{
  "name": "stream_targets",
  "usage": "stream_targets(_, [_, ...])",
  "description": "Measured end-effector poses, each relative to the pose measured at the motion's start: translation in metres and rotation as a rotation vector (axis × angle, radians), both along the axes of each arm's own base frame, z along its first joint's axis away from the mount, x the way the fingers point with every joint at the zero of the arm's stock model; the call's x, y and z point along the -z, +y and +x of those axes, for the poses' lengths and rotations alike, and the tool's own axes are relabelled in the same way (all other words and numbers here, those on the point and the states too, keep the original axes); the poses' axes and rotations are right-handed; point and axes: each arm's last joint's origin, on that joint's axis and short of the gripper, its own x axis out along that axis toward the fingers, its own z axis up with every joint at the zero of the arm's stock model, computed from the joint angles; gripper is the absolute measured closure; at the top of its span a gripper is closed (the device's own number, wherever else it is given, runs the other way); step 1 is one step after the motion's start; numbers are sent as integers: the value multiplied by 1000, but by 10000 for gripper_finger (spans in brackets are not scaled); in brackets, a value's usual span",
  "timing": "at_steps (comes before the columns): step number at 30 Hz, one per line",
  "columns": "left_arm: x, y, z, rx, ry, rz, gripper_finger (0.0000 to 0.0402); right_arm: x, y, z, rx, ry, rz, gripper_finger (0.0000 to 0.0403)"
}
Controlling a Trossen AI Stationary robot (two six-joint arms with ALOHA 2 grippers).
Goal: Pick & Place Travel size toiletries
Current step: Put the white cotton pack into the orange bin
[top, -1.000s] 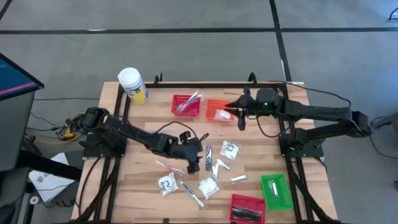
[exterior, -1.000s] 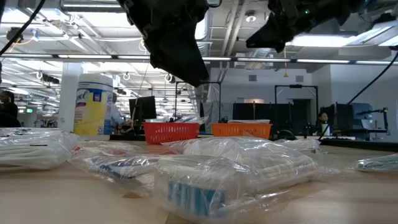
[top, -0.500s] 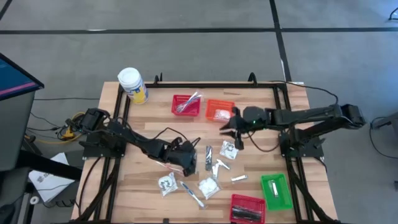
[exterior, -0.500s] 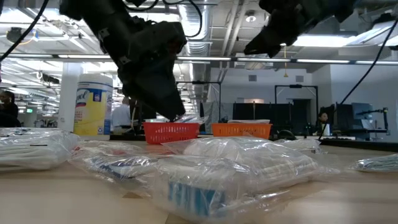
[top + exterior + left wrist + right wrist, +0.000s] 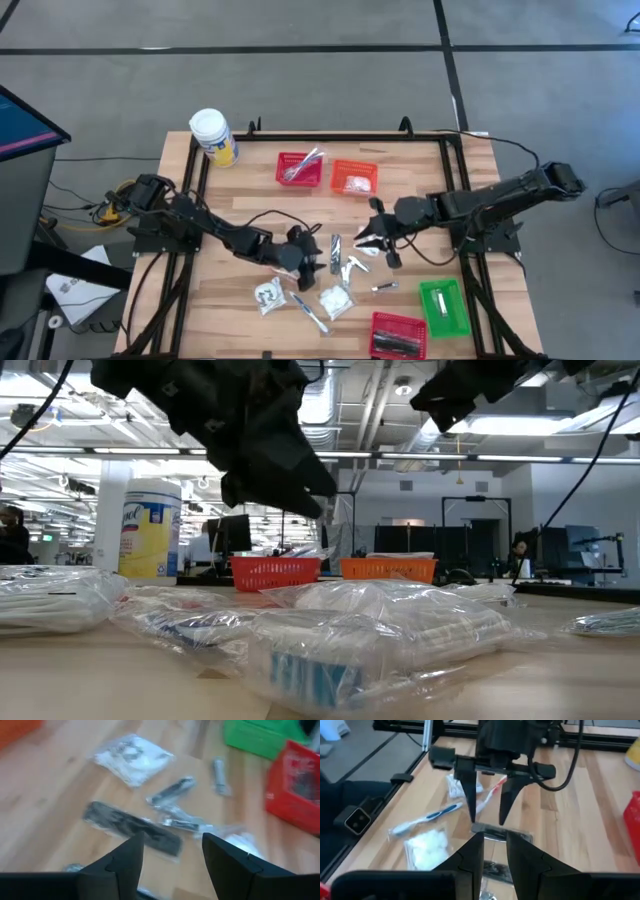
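Near the middle of the worktop (image 5: 230,290), both arms are closing on the loose pile of toiletries, so this looks like the approach before a pick, with nothing lifted yet. Directly beyond the left pincer (image 5: 172,851), whose fingers stand apart and empty, lies a dark flat packet (image 5: 132,827), just ahead of the tips and between their lines; a white square packet (image 5: 132,753) and slim silver sticks (image 5: 171,791) lie farther out. Facing it from the other side of that packet, the right pincer (image 5: 494,846) has its fingers drawn close with only a narrow gap and nothing visibly between them (whether it is meant to pick the same packet I cannot tell). A toothbrush in clear wrap (image 5: 427,818) and a white packet (image 5: 426,842) lie off to one side of it. My guess is the next move calls for the left pincer to drop straight onto the dark packet and close, while the right one keeps clear.
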Motion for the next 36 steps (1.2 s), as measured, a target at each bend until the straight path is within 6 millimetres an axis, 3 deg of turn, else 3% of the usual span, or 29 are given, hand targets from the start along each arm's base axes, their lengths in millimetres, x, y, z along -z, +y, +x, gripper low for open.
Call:
stream_targets(6, [-11,1,-14,92,109,-99,207,8,7,-3,-49,-5,-38,326])
stream_targets(16, [-36,-4,-61,-16,271,-236,207,19,5,-4,-48,-52,-40,326])
stream_targets(25, [-10,-18,-105,-121,353,-360,207,17,4,-3,-43,-75,-35,326])
stream_targets(31, [3,-16,-114,-160,338,-315,207,14,4,-2,-41,-99,-30,326])
stream_targets(36, [4,-23,-117,-118,369,-375,207,14,4,-2,-41,-105,-29,326])
